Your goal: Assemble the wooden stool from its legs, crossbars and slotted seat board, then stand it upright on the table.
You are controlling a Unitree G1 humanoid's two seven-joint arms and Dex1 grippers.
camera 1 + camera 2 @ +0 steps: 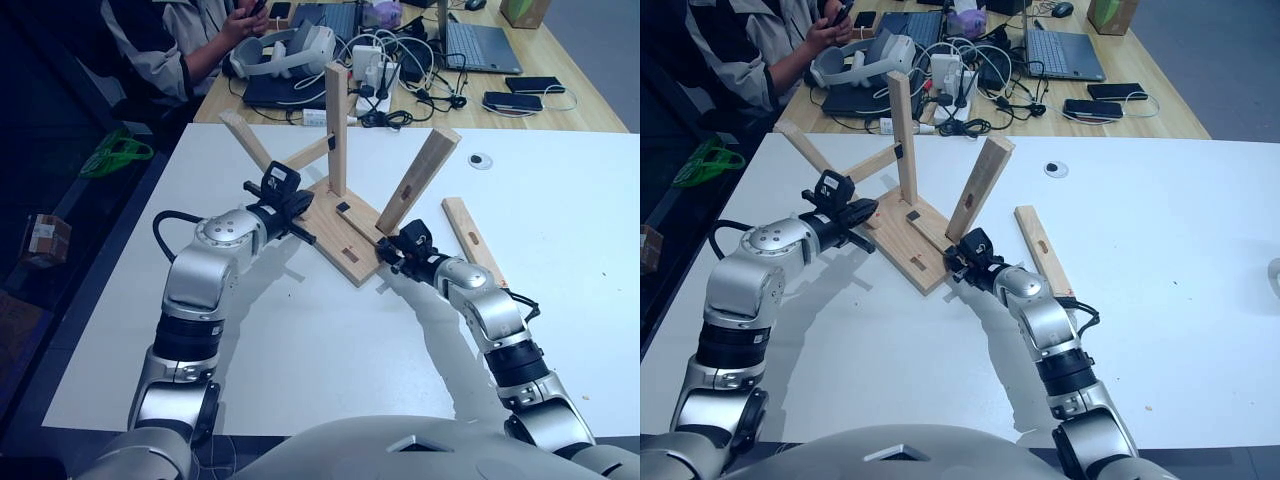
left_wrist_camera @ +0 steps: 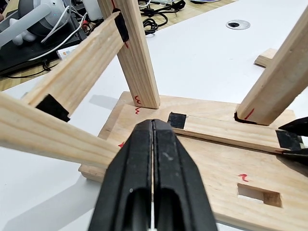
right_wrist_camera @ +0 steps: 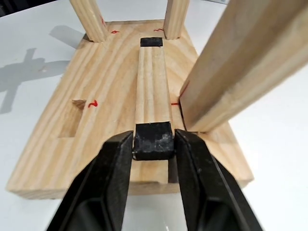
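Right gripper: smooth black fingers pinched on the black-taped end of a crossbar. That crossbar lay flat along the middle of the seat board.

Left gripper: fingers pressed flat together, nothing seen between them, poised over the board's left edge.

Seat board sat on the white table between the two arms. Pale wood, straight grain, rectangular, square-cut edges. One rectangular slot stood open.

Writing: small red pen marks beside the slot and at the leg feet. Too scrawled to read, possibly numerals or arrows.

Three square-section legs rose from the board:
- upright leg, near vertical
- tilted leg, leaning right
- leaning leg, slanting away left

Second crossbar, black tape at its ends, bridged the upright leg and the leaning leg.

Loose leg, slotted, lay flat on the table right of the board, apart from it.
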